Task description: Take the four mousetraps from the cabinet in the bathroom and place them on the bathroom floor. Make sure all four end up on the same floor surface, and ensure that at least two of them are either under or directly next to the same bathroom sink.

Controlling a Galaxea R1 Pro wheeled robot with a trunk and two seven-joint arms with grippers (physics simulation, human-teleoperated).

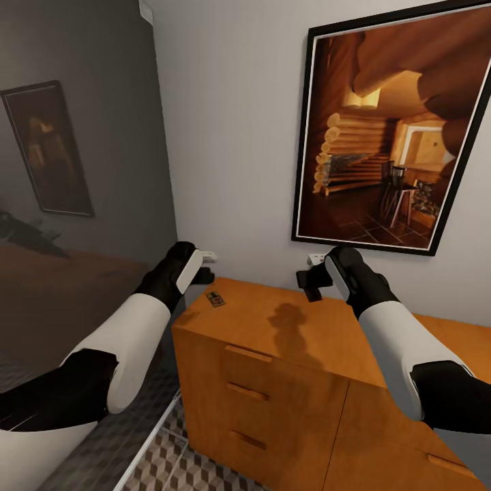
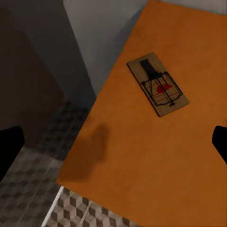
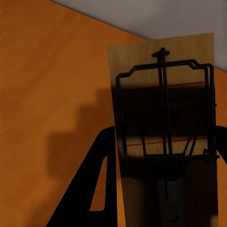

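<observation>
lying flat on the cabinet [image 2: 142, 156], a mousetrap [image 2: 158, 84] sits beyond the left fingers [image 2: 9, 149].

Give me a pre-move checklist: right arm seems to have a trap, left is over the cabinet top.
1. Right gripper holds a mousetrap: ok, board sits between the fingers in the right wrist view.
2. Left gripper open: ok, fingers wide apart.
3. Second mousetrap free to grasp: ok, flat on the cabinet top near its corner.
4. Left gripper centred over that trap: not ok, trap sits off-centre.
5. Other two traps located: cannot tell.
6. Bathroom floor visible beside cabinet: ok.
</observation>
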